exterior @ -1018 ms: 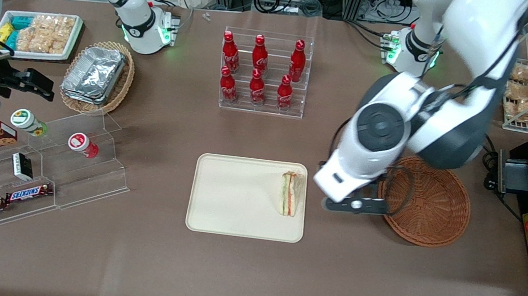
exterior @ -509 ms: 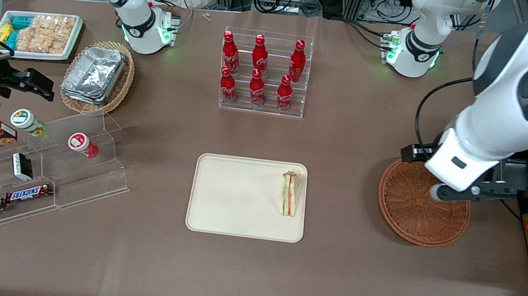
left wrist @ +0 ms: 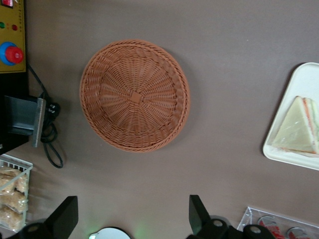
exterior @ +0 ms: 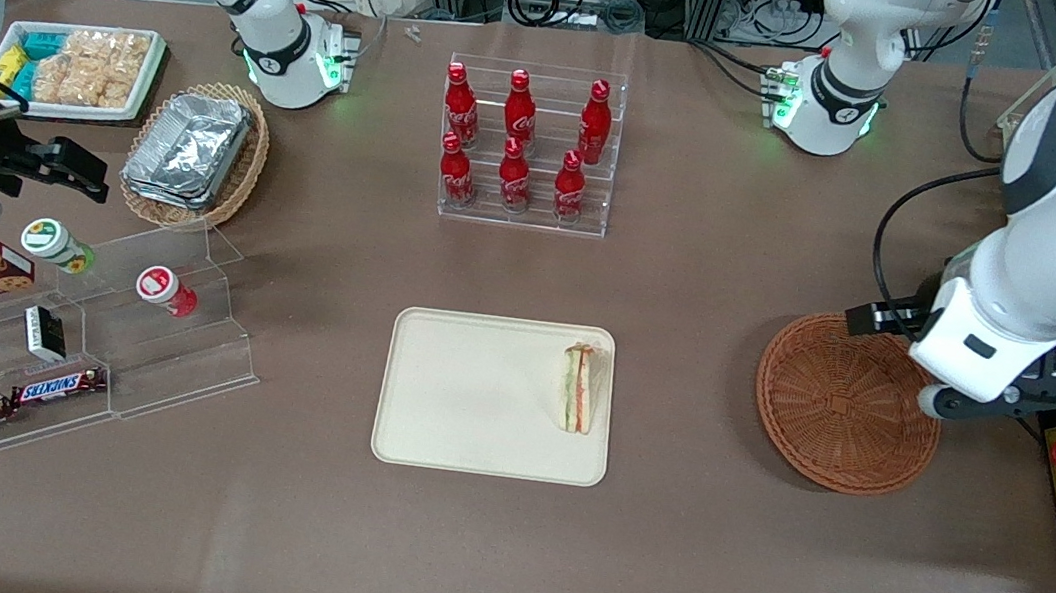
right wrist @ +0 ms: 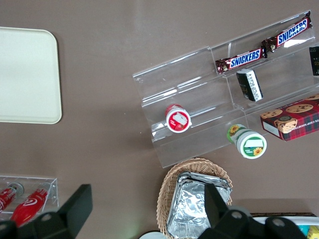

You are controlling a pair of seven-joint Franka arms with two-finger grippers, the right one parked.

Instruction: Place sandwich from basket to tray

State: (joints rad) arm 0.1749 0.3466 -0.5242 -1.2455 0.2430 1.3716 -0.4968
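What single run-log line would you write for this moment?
sandwich: on tray | basket: holds nothing | gripper: open, holding nothing, high above table beside basket

The left arm reached out from its base and bent down at the working arm's end of the counter. Its tool (left wrist: 129,219) hung high above the basket (exterior: 845,406), at the rim toward that end, pointing straight down. The fingers (left wrist: 65,216) stood wide apart with nothing between them.
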